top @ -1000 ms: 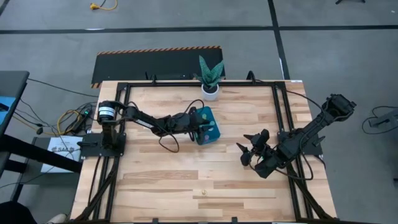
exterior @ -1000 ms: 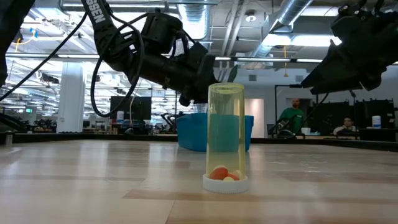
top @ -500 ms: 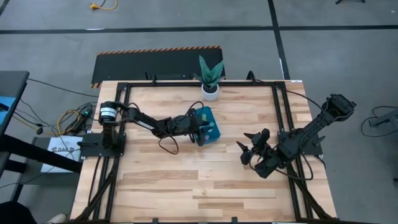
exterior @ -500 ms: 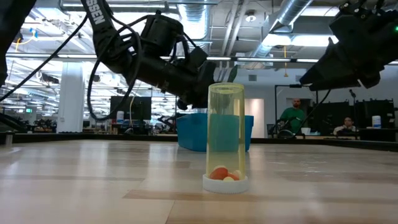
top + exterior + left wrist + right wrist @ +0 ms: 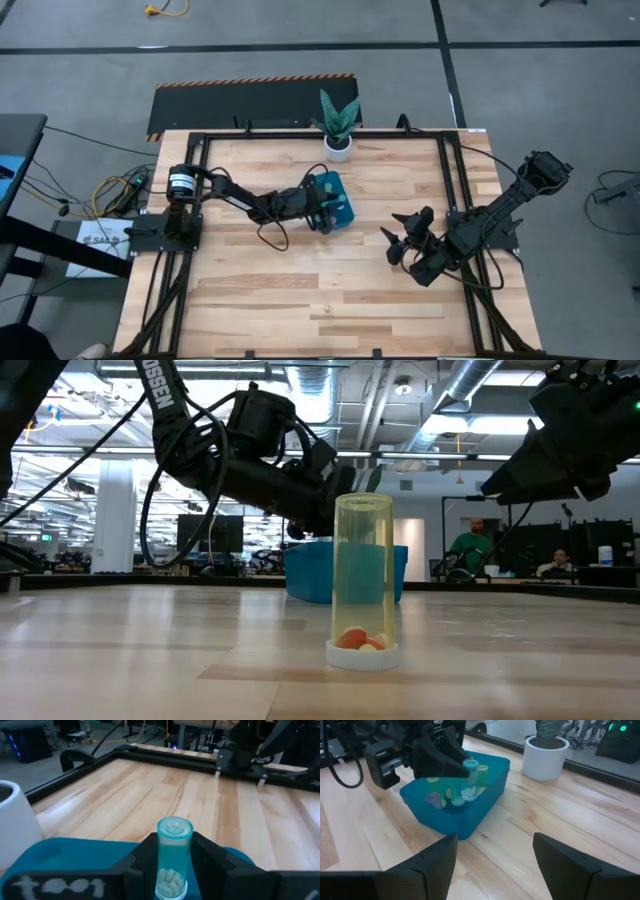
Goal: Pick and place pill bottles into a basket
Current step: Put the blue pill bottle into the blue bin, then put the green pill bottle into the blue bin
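Observation:
The teal-blue basket stands mid-table and holds several small bottles. My left gripper reaches over it from the table's left, shut on a teal pill bottle with white pills in its lower end. The basket wall shows in the right wrist view. A yellow bottle stands upside down on its white cap near the table's near edge, and shows in the high view. My right gripper is open and empty, to the right of the basket. My left gripper pinches the teal bottle's round side between its two fingers, above the cap. The fingers come from the table's left, slanting down. The bottle stands upside down, cap down, its lower end down inside the basket among the other bottles.
A white plant pot stands just beyond the basket at the far edge. A black frame rail runs round the table. Bare wood lies between the basket and the near edge. People sit in the room behind.
My left arm has sunk a little over the basket, still shut on the teal bottle.

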{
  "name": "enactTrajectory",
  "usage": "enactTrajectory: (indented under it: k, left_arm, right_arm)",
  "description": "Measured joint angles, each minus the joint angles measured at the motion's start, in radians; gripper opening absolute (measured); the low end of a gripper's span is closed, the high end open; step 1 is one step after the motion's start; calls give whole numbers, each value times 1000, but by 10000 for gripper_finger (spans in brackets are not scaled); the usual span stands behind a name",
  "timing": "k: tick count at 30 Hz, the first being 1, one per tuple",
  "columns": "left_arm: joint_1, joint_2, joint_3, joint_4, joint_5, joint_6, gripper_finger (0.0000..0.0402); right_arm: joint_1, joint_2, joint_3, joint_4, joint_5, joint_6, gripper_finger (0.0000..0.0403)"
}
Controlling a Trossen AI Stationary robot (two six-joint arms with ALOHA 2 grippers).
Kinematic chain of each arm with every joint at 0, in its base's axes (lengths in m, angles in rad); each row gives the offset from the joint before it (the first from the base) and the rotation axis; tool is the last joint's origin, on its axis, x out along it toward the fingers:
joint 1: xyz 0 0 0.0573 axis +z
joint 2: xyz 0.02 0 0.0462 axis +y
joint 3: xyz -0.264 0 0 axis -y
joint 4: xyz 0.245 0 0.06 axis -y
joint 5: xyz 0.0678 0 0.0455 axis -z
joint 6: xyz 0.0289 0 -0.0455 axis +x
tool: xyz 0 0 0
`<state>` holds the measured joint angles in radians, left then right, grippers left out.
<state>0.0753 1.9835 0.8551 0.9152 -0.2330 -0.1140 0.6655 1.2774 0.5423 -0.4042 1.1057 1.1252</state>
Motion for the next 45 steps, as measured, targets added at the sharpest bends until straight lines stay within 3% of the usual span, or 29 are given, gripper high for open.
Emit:
enactTrajectory:
  k: [32, 36, 40, 45]
  left_arm:
    - [0, -16, 0, -21, 1, -2, 124]
    - [0, -99, 0, -54, 1, 54, 124]
    - [0, -265, 0, -153, -6, 145, 124]
    - [-5, -541, -28, -344, -17, 212, 124]
  right_arm:
    - [0, 0, 0, 0, 0, 0, 255]
    - [0, 0, 0, 4, -2, 0, 255]
    - [0, 0, 0, 9, -23, 0, 255]
    - [-18, 0, 0, 125, -176, -123, 255]
